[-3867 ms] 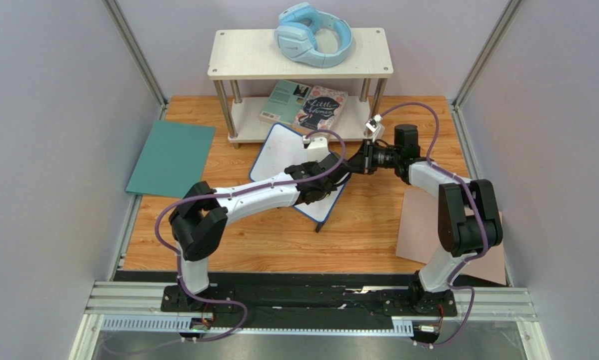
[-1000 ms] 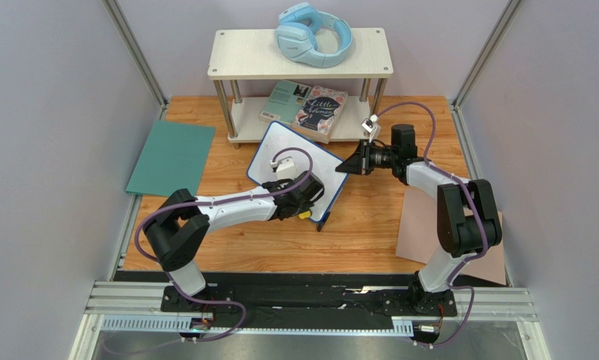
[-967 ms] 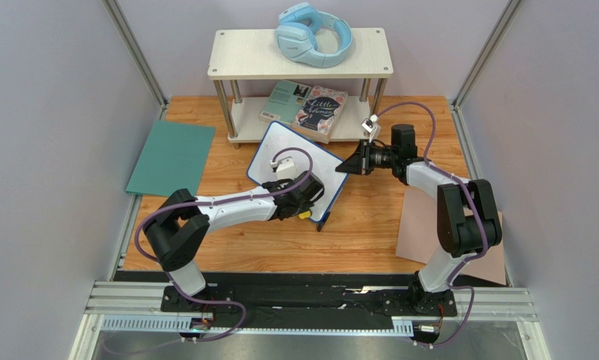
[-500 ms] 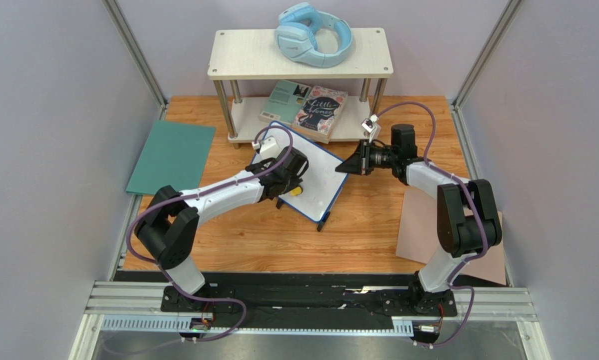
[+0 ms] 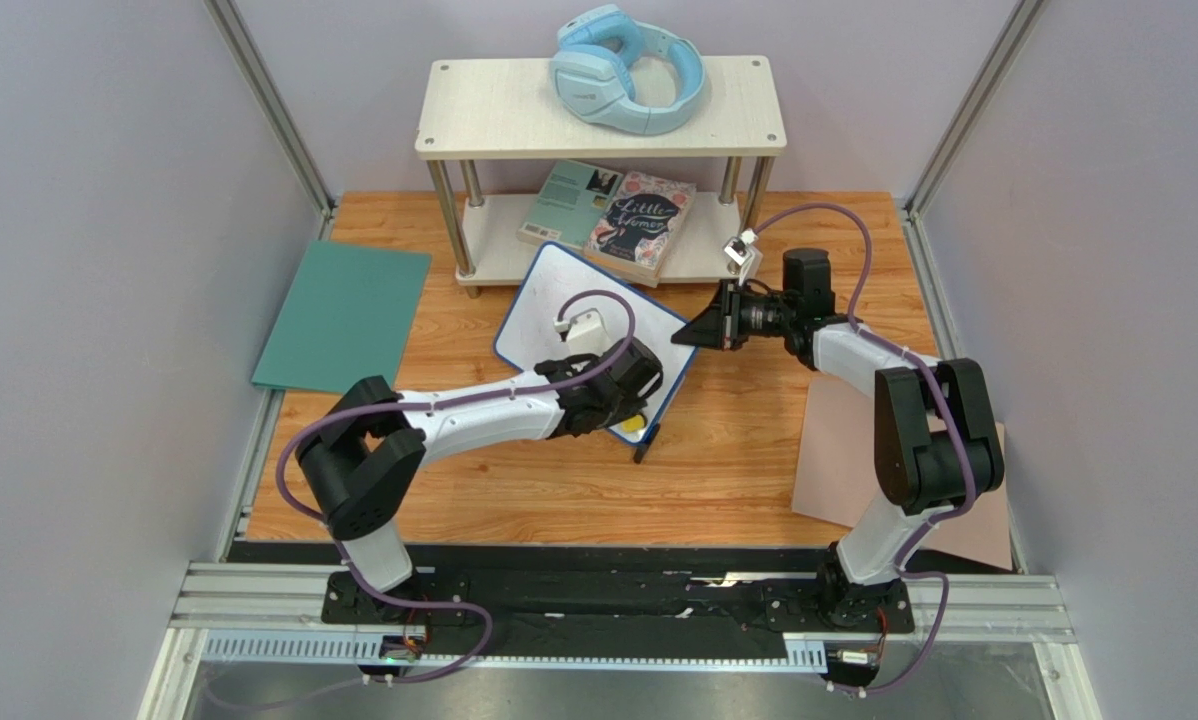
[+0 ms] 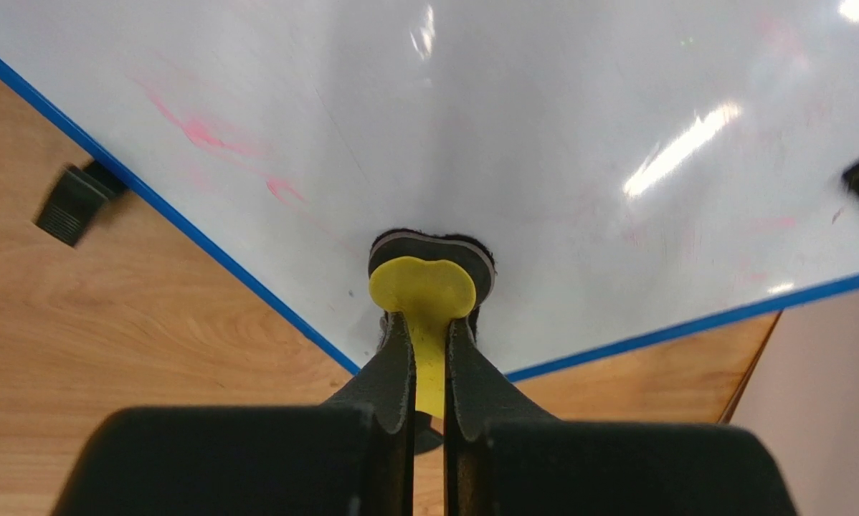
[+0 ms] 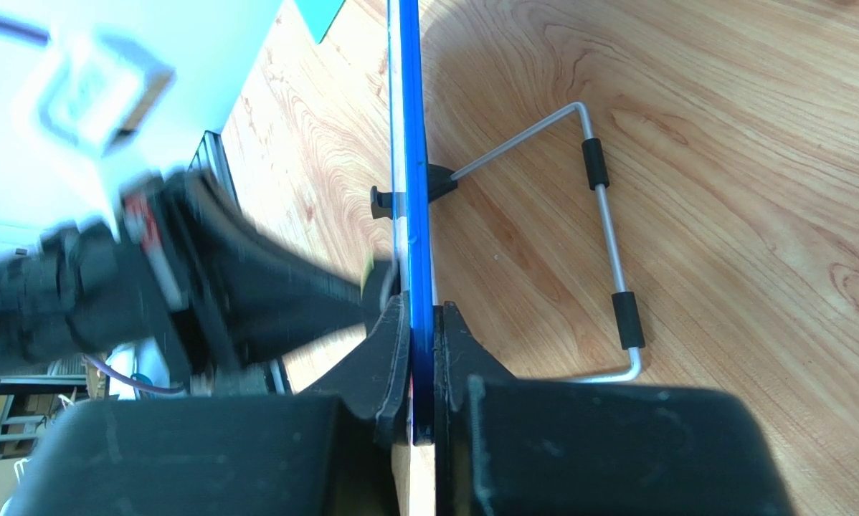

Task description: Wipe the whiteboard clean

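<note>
Mid-frame, whiteboard [image 5: 572, 288]: I see it propped at a slant on the wooden table in front of the shelf unit [image 5: 485, 113]. Its long edges seem to run from left down to right in the top view.
Left gripper [image 6: 428, 335]: fingers are clenched on the yellow handle of a small round eraser [image 6: 431, 271]. Its dark pad is pressed to the board face near the bottom corner.
Right gripper [image 7: 421, 314]: it pinches the board's blue rim edge-on, at the right side in the top view, and braces the board.
Wire stand [image 7: 603, 215]: it sits behind the board in the right wrist view and rests on the table.
Key relation: the pink streaks [image 6: 202, 131] lie up and to the left of the eraser in the left wrist frame. Fainter pink smudges sit at the right of that frame.
Nearer arm: I judge the left, since it already has the pad on the surface. The next stroke probably has to go toward the upper left.
Risk: my guess is that a hard sweep could twist the board in the right fingers' pinch.
Writing on the board: too smeared for me to read.
Other text: a book [image 5: 640, 219] on the lower shelf reads "Little Women", as far as I can make out.
Brands: none legible. The blue headphones [image 5: 628, 68] on the top shelf show no mark I can read.
</note>
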`<state>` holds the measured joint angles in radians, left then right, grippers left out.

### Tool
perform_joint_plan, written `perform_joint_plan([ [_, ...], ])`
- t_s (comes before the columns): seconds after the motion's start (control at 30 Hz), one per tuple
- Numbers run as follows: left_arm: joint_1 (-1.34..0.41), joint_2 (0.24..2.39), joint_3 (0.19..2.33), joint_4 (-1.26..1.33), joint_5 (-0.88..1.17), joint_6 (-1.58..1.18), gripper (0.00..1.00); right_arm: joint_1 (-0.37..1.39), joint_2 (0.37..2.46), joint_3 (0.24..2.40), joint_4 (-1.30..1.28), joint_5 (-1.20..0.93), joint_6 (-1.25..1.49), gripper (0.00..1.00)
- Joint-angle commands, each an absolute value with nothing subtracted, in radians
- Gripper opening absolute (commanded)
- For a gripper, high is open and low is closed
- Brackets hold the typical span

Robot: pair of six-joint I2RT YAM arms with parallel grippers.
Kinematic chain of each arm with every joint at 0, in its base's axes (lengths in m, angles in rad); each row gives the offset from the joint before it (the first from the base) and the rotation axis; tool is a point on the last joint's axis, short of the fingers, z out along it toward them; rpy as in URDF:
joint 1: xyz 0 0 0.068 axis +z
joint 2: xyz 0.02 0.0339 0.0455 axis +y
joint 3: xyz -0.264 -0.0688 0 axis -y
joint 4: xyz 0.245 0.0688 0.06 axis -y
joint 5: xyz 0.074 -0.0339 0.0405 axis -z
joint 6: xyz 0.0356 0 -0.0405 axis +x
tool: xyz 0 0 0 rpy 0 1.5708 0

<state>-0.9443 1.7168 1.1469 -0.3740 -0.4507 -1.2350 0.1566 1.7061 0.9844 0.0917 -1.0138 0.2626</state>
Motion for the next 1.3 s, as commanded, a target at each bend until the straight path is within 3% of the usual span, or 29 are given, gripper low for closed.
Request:
perform_joint_plan([
  [0.0, -0.979, 1.76, 1.115, -0.353, -0.386, -1.342, 0.0, 0.17, 1.72, 0.973, 0.061, -0.864, 0.15, 0.0],
  [0.63, -0.744, 1.585, 0.982, -0.332, -0.427, -1.27, 0.0, 0.173, 1.723, 0.973, 0.061, -0.867, 0.152, 0.0],
  [0.97, -0.873, 1.769, 1.227, -0.324, -0.318, -1.178, 0.0, 0.175, 1.723, 0.974, 0.057, -0.864, 0.147, 0.0],
  [1.27, -0.907, 1.786, 1.181, -0.291, -0.348, -1.258, 0.0, 0.175, 1.724, 0.976, 0.055, -0.862, 0.147, 0.0],
])
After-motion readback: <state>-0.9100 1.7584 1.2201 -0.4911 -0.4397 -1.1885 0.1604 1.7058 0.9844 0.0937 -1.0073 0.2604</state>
